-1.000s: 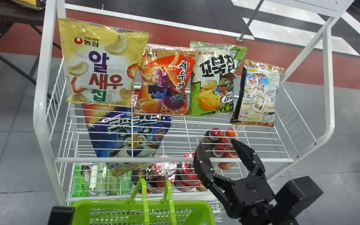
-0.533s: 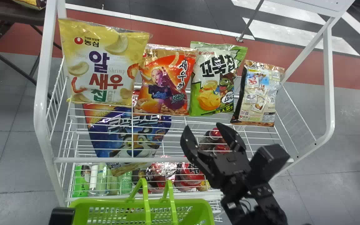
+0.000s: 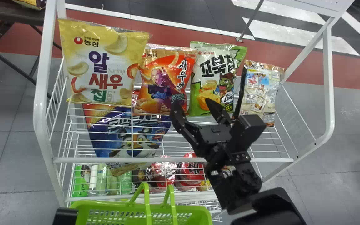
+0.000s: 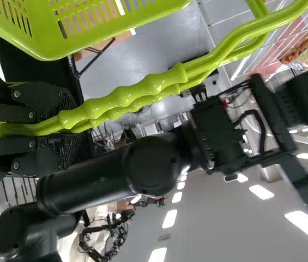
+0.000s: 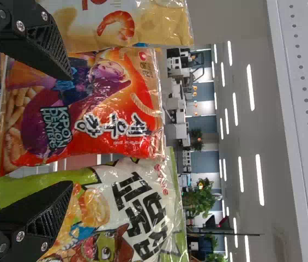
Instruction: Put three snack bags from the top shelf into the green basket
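Item: our right gripper [image 3: 192,103], fingers wide. Item: orange snack bag [image 3: 166,82], set back from top shelf's [image 3: 105,160] front edge. Item: green basket [image 3: 105,204], before left front corner, handles [image 4: 126,98] clamped in our left gripper [image 4: 66,128]. Hazard: one finger overlaps green-and-white snack bag [image 3: 209,59]; closing might snag it.

Head looks down; wrists close-up, left sharing basket [image 3: 105,205], right sharing bags [image 5: 110,125].

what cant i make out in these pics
- Green basket, head view: near part, cut off by the bottom edge
- Green-and-white bag, head view: part of its lower end, behind the right tool
- Yellow bag, right wrist view: much of it, cut off by the edge
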Available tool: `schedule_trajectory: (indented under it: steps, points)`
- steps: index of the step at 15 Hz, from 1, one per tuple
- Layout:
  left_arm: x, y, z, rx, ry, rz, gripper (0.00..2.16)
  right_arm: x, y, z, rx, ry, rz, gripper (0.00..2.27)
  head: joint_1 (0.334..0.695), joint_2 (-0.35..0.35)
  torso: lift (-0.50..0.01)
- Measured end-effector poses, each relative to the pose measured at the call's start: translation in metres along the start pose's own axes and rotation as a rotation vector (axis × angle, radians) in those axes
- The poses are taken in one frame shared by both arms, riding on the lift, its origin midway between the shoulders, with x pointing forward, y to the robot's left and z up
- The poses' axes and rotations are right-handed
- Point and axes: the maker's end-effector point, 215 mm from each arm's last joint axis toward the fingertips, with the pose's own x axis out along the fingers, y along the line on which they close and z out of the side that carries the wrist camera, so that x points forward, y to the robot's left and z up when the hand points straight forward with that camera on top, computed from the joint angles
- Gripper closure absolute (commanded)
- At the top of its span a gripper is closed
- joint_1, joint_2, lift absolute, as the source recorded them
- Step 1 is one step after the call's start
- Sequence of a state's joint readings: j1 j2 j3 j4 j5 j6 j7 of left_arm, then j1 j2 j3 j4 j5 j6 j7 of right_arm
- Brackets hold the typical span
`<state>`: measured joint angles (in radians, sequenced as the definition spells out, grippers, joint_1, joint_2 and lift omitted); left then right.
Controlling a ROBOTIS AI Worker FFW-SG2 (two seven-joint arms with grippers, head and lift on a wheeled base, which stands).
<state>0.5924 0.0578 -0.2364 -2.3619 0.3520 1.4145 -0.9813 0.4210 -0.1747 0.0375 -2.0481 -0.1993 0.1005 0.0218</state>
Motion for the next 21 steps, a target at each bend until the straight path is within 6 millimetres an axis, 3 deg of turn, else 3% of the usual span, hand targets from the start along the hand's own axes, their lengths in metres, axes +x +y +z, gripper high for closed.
schedule_trajectory:
  steps: [3, 7, 9, 10, 11, 13, 17, 21]
  points:
    - [-0.001, 0.001, -0.003, -0.005, 0.011, 0.011, 1.78, 0.023, 0.010, -0.006, 0.013, -0.003, 0.028, 0.14, 0.695, -0.350, -0.047]
    - [-0.001, 0.002, -0.007, -0.017, 0.024, 0.023, 1.78, 0.052, 0.018, 0.000, 0.018, -0.021, 0.053, 0.21, 0.695, -0.350, -0.047]
    - [-0.001, 0.002, -0.007, -0.020, 0.029, 0.024, 1.78, 0.063, 0.017, 0.002, 0.008, -0.014, 0.057, 0.70, 0.695, -0.350, -0.047]
    - [-0.001, 0.002, -0.007, -0.020, 0.029, 0.024, 1.78, 0.067, 0.020, 0.000, 0.003, -0.001, 0.073, 1.42, 0.695, -0.350, -0.047]
    - [-0.001, 0.002, -0.007, -0.019, 0.031, 0.023, 1.78, 0.070, 0.024, -0.005, -0.001, 0.023, 0.095, 1.81, 0.695, -0.350, -0.047]
    - [0.000, 0.001, -0.006, -0.016, 0.034, 0.022, 1.78, 0.072, 0.025, -0.015, -0.006, 0.070, 0.110, 2.14, 0.695, -0.350, -0.047]
    - [0.001, 0.000, -0.006, -0.016, 0.036, 0.016, 1.78, 0.059, 0.034, -0.011, -0.028, 0.094, 0.152, 2.19, 0.695, -0.350, -0.047]
    - [0.001, -0.001, -0.006, -0.014, 0.036, 0.012, 1.78, 0.048, 0.024, -0.004, -0.043, 0.101, 0.126, 2.19, 0.695, -0.350, -0.047]
